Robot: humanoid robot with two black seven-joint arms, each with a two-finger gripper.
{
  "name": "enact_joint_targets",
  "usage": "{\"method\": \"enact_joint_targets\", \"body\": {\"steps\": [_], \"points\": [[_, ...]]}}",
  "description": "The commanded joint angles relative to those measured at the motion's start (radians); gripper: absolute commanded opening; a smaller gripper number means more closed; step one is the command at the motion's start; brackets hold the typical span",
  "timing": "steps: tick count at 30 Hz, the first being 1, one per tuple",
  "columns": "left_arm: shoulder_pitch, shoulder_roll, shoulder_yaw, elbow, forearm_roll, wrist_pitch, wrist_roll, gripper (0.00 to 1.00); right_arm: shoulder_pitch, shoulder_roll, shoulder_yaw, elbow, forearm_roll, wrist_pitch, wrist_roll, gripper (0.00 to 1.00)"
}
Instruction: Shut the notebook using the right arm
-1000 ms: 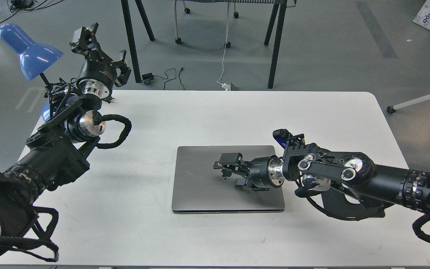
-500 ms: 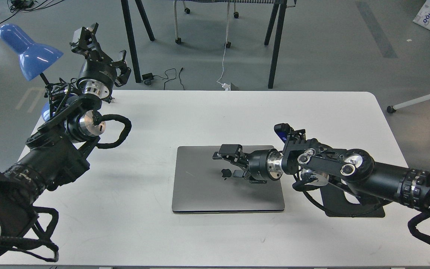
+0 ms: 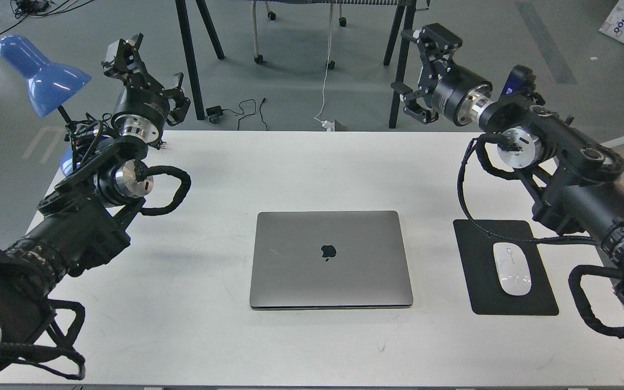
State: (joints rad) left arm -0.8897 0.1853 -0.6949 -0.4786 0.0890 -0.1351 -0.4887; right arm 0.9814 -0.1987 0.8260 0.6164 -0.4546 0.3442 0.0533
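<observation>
The right arm's black two-finger gripper [image 3: 419, 73] hangs beyond the far table edge with its fingers spread and nothing between them. The left arm's blockier black gripper [image 3: 144, 62] is also raised past the far left corner, fingers spread. The slim space-grey metal notebook [image 3: 331, 260] lies shut, flat on the white table [image 3: 182, 325], apple logo up, left of a black mousepad [image 3: 477, 287] bearing a white mouse [image 3: 512, 268].
</observation>
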Motion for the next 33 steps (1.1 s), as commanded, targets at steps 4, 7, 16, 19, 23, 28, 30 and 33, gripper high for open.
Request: {"method": "enact_joint_targets", "body": {"steps": [4, 7, 16, 19, 23, 28, 30, 33], "points": [[0.0, -0.001, 0.0, 0.0, 0.0, 0.0, 0.0, 1.0, -0.069, -0.001, 0.225, 0.026, 0.123, 0.035, 0.008, 1.0], [0.0, 0.0, 0.0, 0.0, 0.0, 0.0, 0.0, 1.0, -0.095, -0.01, 0.252, 0.031, 0.174, 0.059, 0.013, 1.0], [0.0, 0.0, 0.0, 0.0, 0.0, 0.0, 0.0, 1.0, -0.173, -0.048, 0.258, 0.048, 0.272, 0.144, 0.042, 1.0], [0.0, -0.001, 0.0, 0.0, 0.0, 0.0, 0.0, 1.0, -0.19, -0.054, 0.258, 0.046, 0.272, 0.144, 0.051, 1.0], [0.0, -0.001, 0.0, 0.0, 0.0, 0.0, 0.0, 1.0, -0.213, -0.053, 0.26, 0.048, 0.272, 0.144, 0.054, 1.0], [0.0, -0.001, 0.0, 0.0, 0.0, 0.0, 0.0, 1.0, -0.213, -0.05, 0.275, 0.048, 0.272, 0.144, 0.054, 1.0], [0.0, -0.001, 0.0, 0.0, 0.001, 0.0, 0.0, 1.0, -0.213, -0.05, 0.277, 0.048, 0.272, 0.144, 0.054, 1.0], [0.0, -0.001, 0.0, 0.0, 0.0, 0.0, 0.0, 1.0, -0.213, -0.051, 0.275, 0.048, 0.272, 0.144, 0.054, 1.0]]}}
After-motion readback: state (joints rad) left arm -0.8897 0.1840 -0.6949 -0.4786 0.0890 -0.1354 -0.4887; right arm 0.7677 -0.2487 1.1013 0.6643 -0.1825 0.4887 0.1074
